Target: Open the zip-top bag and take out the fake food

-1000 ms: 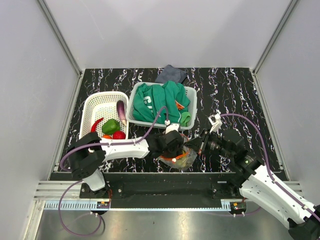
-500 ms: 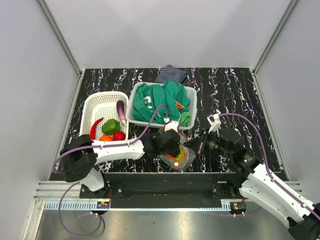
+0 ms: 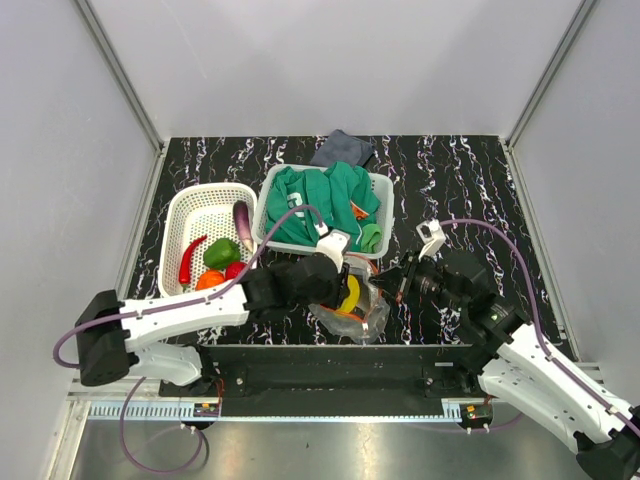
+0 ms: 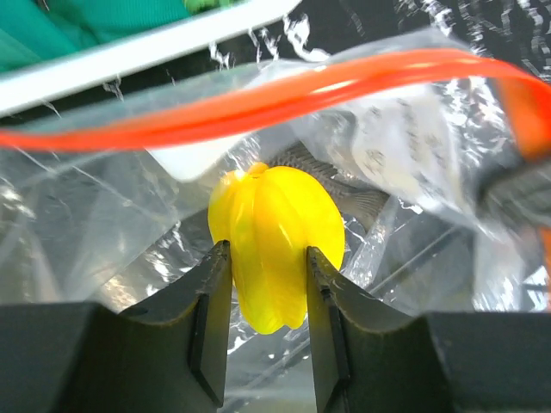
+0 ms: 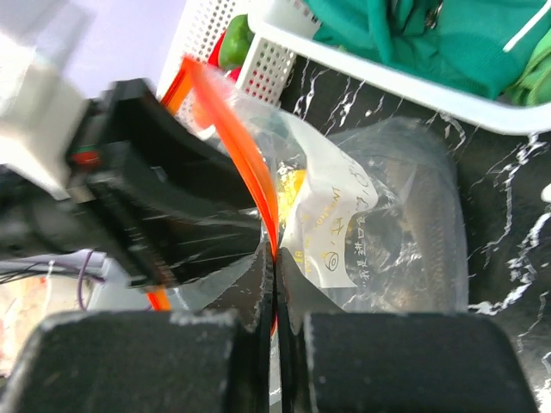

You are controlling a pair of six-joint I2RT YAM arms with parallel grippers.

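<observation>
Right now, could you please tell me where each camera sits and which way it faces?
Top external: fixed above and behind the arm bases, looking down on the table; both arms show, left gripper and right gripper meeting at the zip-top bag.
Left wrist: on the left arm, looking into the bag's mouth; its own fingers clamp the yellow fake food.
Right wrist: on the right arm, facing the left gripper; its shut fingers pinch the orange zip strip.
Shared: both wrist views show the zip strip.
</observation>
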